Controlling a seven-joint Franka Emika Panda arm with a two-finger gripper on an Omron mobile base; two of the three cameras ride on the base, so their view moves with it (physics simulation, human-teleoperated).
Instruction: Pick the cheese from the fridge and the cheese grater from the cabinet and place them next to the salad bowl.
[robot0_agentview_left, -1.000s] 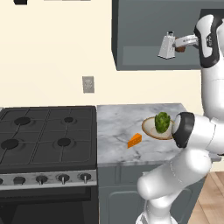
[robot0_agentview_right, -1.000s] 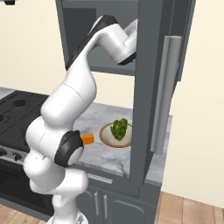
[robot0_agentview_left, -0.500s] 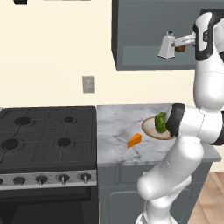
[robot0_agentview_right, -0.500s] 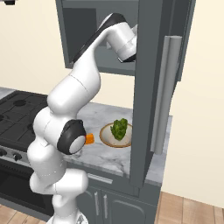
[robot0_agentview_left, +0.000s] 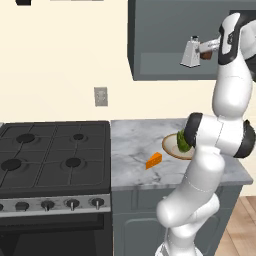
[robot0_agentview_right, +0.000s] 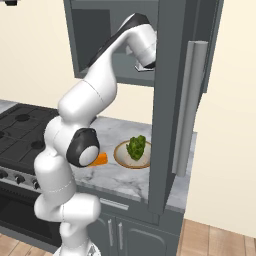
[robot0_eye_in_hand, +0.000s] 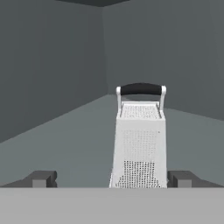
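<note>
grater (robot0_agentview_left: 191, 51) up in the open wall cabinet (robot0_agentview_left: 165, 65), standing upright on the cabinet's floor, silver-white with its dark handle on top. the arm reaches up from the base and bends in toward it, and the gripper (robot0_eye_in_hand: 111, 178) sits level with the grater's lower body. in the hand view the two dark fingertips (robot0_eye_in_hand: 41, 178) stand wide apart, one on each side of the grater (robot0_eye_in_hand: 140, 144), with a wide gap at the left tip and the right tip almost touching the metal side; nothing is clamped. from that view the grater sits much closer to the right tip than the left. whether the tips reach past the grater's front face or stop short of it i cannot tell.

below, on the marble counter (robot0_agentview_left: 135, 145), the orange cheese (robot0_agentview_left: 154, 160) wedge lies flat just beside the salad bowl (robot0_agentview_left: 172, 148), on the stove side of it, near but not touching the rim. the bowl holds its green leafy lump, and part of it is hidden behind the arm's dark elbow joint in the left base view. in the right base view the bowl (robot0_agentview_right: 131, 159) is plain to see, and the cheese (robot0_agentview_right: 101, 159) pokes out from behind the arm's lower joint.

the black gas stove (robot0_agentview_left: 52, 160) stands to the left of the counter. the cabinet's door (robot0_agentview_right: 172, 100) hangs open, with its long bar handle toward the right base view.
</note>
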